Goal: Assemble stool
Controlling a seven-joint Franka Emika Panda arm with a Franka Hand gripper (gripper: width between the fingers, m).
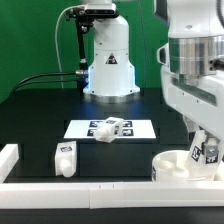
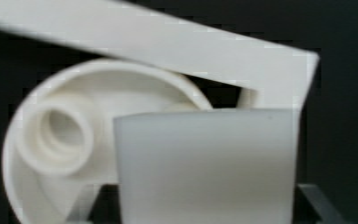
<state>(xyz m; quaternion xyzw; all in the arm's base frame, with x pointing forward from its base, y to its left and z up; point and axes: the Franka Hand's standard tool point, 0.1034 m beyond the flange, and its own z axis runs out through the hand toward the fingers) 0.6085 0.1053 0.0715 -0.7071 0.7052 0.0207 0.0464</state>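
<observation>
Step in hand: by my reading, fitting a leg into the seat; the jaws hang low over the seat with a leg between them.
Jaws: closed on the held leg [image 1: 207, 150], which fills the near part of the wrist view.
Seat: the seat [image 1: 170, 168] rests on the surface [image 1: 40, 110] directly beneath the jaws; the socket in view is empty, and I cannot tell whether the leg's end touches the seat or a socket yet.
Next move: if the leg's end is in a socket, likely calls for opening the jaws, turning the hand and gripping the leg again to screw it in.
Spare legs: a second leg [image 1: 110, 127] lies on the marker board [image 1: 142, 128], well apart from the jaws; a third leg [image 1: 65, 158] is farther still.
Rail: a white rail [image 2: 247, 60] runs just in front of the seat.
Writing: none readable; only black-and-white square tags, and a dark mark on the arm base [image 1: 110, 68] too small to read.
</observation>
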